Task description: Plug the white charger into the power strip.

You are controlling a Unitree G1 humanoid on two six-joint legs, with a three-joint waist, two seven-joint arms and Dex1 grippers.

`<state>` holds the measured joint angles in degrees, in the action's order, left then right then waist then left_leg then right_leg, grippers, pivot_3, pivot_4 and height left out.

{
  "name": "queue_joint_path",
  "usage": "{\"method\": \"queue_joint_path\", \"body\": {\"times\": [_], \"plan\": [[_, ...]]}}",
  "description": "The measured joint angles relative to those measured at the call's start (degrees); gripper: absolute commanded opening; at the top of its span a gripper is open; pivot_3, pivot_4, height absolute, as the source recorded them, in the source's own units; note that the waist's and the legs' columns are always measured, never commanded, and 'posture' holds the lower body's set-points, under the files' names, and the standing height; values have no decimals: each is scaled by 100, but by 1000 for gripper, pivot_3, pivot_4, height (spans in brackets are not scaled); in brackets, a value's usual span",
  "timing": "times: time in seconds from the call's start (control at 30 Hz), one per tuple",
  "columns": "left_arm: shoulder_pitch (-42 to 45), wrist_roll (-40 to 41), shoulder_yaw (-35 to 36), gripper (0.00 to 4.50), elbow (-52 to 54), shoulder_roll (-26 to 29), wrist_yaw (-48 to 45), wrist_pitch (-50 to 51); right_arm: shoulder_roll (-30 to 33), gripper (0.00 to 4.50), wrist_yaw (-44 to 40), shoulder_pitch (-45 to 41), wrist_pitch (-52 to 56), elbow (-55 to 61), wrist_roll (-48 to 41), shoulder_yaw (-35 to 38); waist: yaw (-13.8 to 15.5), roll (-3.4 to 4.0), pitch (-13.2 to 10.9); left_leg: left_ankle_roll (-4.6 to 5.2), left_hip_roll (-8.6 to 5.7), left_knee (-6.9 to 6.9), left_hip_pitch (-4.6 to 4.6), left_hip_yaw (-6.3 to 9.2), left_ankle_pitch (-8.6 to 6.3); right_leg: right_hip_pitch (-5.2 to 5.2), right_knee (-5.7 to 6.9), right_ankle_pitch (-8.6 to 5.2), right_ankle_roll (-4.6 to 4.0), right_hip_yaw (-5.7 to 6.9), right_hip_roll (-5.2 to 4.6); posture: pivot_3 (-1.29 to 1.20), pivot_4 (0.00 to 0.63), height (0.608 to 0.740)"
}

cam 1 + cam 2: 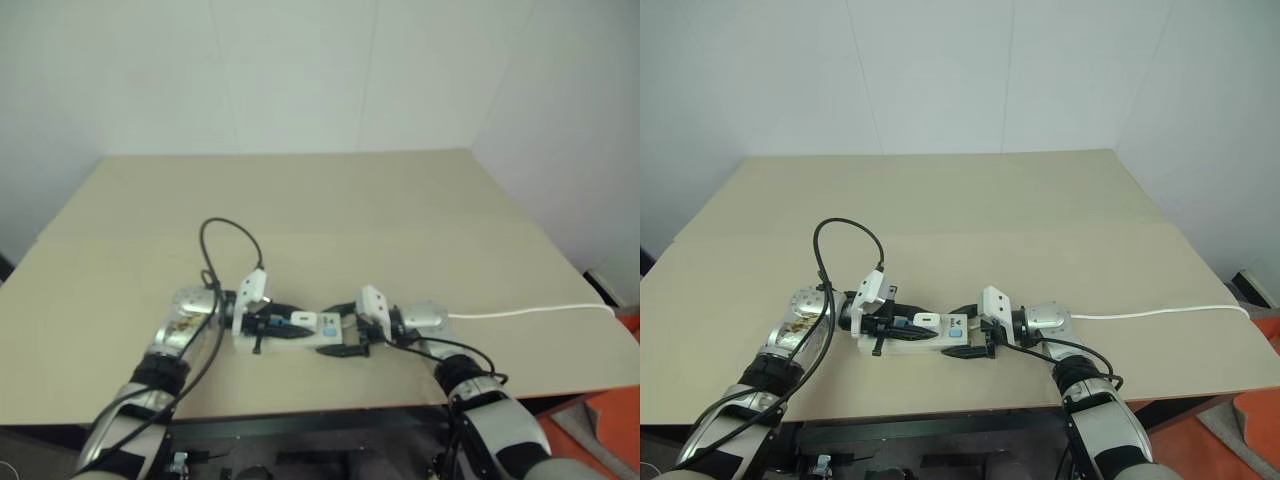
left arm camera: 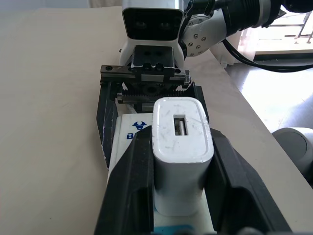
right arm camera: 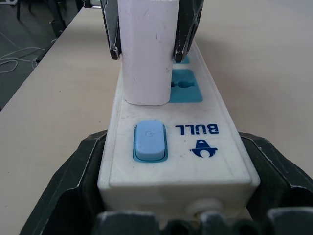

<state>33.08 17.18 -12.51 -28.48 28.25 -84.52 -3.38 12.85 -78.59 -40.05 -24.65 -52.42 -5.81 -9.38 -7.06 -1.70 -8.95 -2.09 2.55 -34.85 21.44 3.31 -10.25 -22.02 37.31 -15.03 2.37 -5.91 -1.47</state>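
Standing plugged into the strip (image 3: pixel 166 147), the charger (image 2: pixel 180 147) sat between the left gripper's (image 2: pixel 178 161) fingers; the right gripper (image 3: pixel 171 196) clamped the strip's switch end.

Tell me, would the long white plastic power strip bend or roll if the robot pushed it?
Probably not: the long white plastic power strip looks like a stiff, flat-sided bar, so it would likely slide. Its thin white cord looks floppy and would trail.
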Motion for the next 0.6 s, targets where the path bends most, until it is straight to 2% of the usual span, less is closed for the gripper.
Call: {"method": "queue_joint_path", "body": {"times": [0.1,0.3,0.4,0.5,0.6], "plan": [[-6,-168,71,2791,-178,479,-46,165,71,3437,-54,23,16,1,-20,7,14,17,9,0,-2,7,-9,-6,0,1,-1,-2,-5,-13,3,0,150,740],[65,-132,227,4438,-175,393,-76,458,120,3437,-87,41,23,-15,-33,76,77,18,10,0,-10,1,-5,-11,0,7,-10,-1,-5,-36,6,0,150,740],[100,-113,295,4474,-149,362,-65,550,111,3437,-112,41,23,4,-48,83,90,17,9,0,-8,1,9,-11,0,-4,-10,-1,-5,-36,9,0,150,740],[385,-15,367,4500,-149,382,-98,822,110,4415,-116,41,57,32,-64,89,94,0,-3,0,-5,-7,44,-5,0,-28,-10,2,-6,-33,17,0,150,740],[924,144,643,4500,-135,610,-195,1005,110,4466,-110,51,122,130,-63,84,75,-6,-8,0,-3,-5,52,-5,0,-32,-16,3,-6,-32,18,0,150,740]]}}
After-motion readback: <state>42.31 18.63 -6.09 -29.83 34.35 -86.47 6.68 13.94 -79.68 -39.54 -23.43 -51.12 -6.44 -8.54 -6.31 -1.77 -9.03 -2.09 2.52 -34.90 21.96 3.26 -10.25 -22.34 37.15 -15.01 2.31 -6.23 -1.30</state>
